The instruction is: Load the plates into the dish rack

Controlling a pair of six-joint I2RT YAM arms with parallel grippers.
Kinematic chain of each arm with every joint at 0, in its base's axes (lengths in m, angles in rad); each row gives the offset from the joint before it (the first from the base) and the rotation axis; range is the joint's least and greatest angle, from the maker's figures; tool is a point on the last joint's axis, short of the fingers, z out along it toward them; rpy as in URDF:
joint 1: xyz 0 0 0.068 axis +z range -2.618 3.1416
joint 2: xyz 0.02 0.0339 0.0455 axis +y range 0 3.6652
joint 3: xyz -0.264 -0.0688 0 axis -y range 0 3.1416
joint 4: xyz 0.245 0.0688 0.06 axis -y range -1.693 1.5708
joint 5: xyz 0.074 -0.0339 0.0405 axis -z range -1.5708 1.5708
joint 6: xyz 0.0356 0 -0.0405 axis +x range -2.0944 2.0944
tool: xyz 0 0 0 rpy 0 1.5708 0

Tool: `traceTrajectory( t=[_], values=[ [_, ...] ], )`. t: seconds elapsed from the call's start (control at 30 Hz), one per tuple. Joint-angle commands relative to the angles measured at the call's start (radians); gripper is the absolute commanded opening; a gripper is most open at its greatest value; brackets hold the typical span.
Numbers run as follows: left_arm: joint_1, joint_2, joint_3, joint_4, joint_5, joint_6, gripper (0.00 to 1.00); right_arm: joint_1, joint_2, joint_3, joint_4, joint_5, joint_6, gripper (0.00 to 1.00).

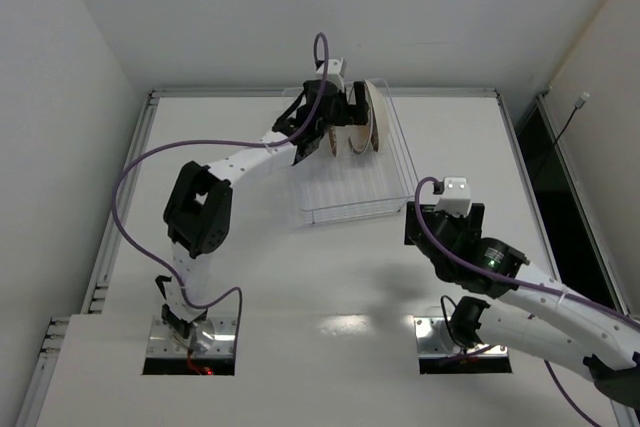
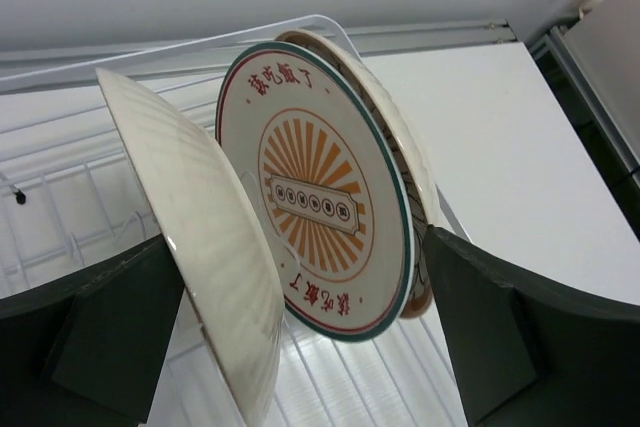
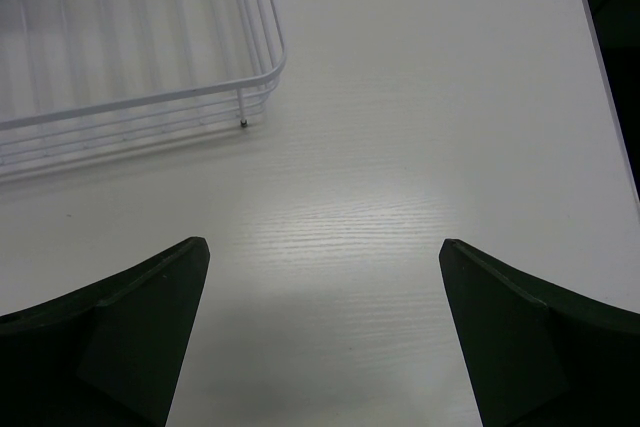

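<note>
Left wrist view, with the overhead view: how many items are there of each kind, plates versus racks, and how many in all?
Round shallow plates: 3 (white ribbed plate, orange sunburst plate, lattice-rimmed plate behind it)
Rectangular white wire dish rack: 1
Total: 4

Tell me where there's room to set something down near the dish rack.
Free: the near slots of the dish rack, between the plates and its front rim; the table between rack and arm bases; the table right of the rack, under the right end effector. Crowded: the rack's far end, where the open left end effector straddles the plates.
</note>
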Motion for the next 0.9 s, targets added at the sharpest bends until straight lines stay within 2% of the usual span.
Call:
traceTrajectory(
  t=[0.0, 0.2, 0.33, 0.6, 0.63, 0.73, 0.8, 0.83, 0.87],
  values=[
    [-0.045, -0.191, 0.033, 0.147, 0.077, 0.086, 1.0, 0.008, 0.01, 0.012, 0.029, 0.012, 0.001, 1.0],
    [-0.045, -0.249, 0.04, 0.072, 0.097, 0.13, 1.0, 0.008, 0.01, 0.021, 0.02, 0.012, 0.01, 1.0],
    [-0.045, -0.296, -0.015, 0.063, 0.097, 0.152, 1.0, 0.008, 0.01, 0.021, 0.02, 0.021, 0.01, 1.0],
    [-0.021, -0.338, -0.107, 0.044, 0.02, 0.146, 1.0, 0.008, 0.019, 0.021, 0.02, 0.021, 0.01, 1.0],
    [-0.012, -0.338, -0.148, 0.044, -0.015, 0.096, 1.0, 0.008, 0.03, 0.021, 0.02, 0.021, 0.01, 1.0],
    [0.062, -0.379, -0.232, 0.087, 0.002, -0.056, 1.0, 0.008, 0.03, 0.021, 0.01, 0.021, 0.01, 1.0],
    [0.15, -0.379, -0.308, 0.151, 0.101, -0.157, 0.97, 0.008, 0.041, 0.031, 0.01, 0.021, 0.01, 1.0],
    [0.181, -0.369, -0.326, 0.174, 0.143, -0.266, 0.94, 0.008, 0.041, 0.031, 0.01, 0.021, 0.01, 1.0],
    [0.208, -0.36, -0.364, 0.208, 0.228, -0.308, 0.9, 0.008, 0.051, 0.031, 0.01, 0.021, 0.01, 1.0]
  ],
)
